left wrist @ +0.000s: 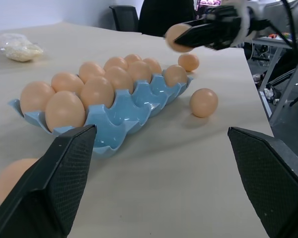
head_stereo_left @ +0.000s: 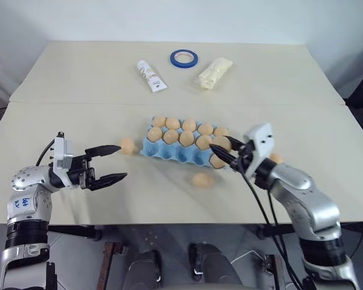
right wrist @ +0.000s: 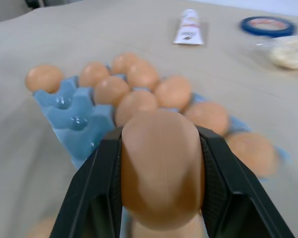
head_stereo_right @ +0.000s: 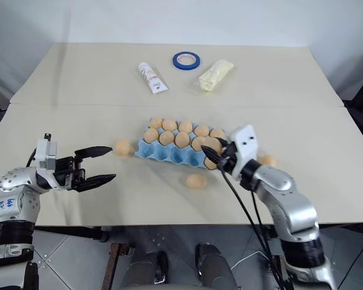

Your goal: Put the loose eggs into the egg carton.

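The egg carton looked like light blue moulded plastic, smooth and glossy with highlights in the bare cups nearest the right gripper's fingers, and the eggs were smooth matt tan, including the one clamped between those fingers. The left gripper's fingers were black with finely textured, grippy-looking matt pads, and the table beyond them was a matt beige, smooth sheet. Farther past the fingers lay a glossy blue tape ring, a white plastic-looking tube and a crinkly clear plastic bag.
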Controlling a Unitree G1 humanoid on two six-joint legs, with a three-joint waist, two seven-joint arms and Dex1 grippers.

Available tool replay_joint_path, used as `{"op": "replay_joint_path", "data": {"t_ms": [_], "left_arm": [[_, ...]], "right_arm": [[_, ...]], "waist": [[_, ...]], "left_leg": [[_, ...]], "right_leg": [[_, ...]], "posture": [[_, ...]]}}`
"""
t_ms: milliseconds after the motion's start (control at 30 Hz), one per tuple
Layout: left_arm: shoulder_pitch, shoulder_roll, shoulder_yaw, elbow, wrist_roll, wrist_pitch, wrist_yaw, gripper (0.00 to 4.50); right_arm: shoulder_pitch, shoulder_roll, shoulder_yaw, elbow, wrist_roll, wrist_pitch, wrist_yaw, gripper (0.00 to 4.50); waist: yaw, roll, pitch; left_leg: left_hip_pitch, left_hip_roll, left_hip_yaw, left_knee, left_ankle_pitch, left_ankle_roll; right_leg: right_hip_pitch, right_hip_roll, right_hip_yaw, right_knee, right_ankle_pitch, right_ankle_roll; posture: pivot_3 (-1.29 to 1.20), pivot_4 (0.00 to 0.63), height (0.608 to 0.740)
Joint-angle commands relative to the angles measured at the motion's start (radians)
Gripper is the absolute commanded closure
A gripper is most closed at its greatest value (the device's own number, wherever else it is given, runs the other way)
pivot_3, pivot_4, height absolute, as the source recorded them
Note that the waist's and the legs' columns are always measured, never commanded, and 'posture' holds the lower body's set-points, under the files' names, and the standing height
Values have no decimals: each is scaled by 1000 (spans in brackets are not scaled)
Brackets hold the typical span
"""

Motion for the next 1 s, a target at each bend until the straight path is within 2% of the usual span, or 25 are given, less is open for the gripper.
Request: {"op": "replay_joint_path", "data": {"t_ms": [33, 267, 300, 500, 533, 767, 1000], "left_arm": [[-3, 14, 27, -41, -33, 2, 5, 0], [14, 19, 37, -60, -40, 3, 16, 0], [16, 19, 39, -63, -41, 3, 19, 0], [26, 19, 41, -74, -45, 3, 27, 0], [25, 19, 40, -74, -45, 3, 29, 0], [19, 24, 39, -65, -48, 4, 24, 0], [-3, 28, 43, -28, -41, -3, 38, 0]], "right_arm": [[-46, 25, 23, 29, -31, -33, -1, 2940], [-67, 29, 68, 59, -73, -49, 33, 2940], [-64, 29, 68, 56, -71, -47, 38, 2230], [-52, 28, 64, 32, -75, -43, 54, 125], [-52, 26, 61, 26, -74, -39, 56, 23], [-9, -44, -34, -43, -28, -30, 99, 23], [178, -179, -214, -93, 67, -144, 264, 23]], "waist": [[0, 0, 0], [0, 0, 0], [0, 0, 0], [-1, 0, 0], [-1, 0, 0], [1, 0, 0], [5, 0, 0]], "left_leg": [[-1, 0, 0, 0, 0, 0], [-3, 0, -2, 1, 0, 0], [-3, 0, -2, 1, 0, 0], [-4, 0, -2, 1, 0, 0], [-4, 0, -2, 1, 0, 0], [-4, 0, -2, 1, 0, 0], [-6, 0, -4, 1, 0, 0]], "right_leg": [[0, 0, 0, 0, 0, 0], [-1, -1, -2, 0, 0, 0], [-1, -1, -2, 0, 0, 0], [-2, -1, -2, 0, 0, 0], [-2, -1, -2, 0, 0, 0], [-2, -1, -3, 0, 0, 0], [-2, -1, -4, -2, 0, 0]], "posture": [[0, 150, 740], [0, 150, 740], [0, 150, 740], [0, 150, 740], [0, 150, 740], [0, 150, 740], [0, 150, 740]]}}
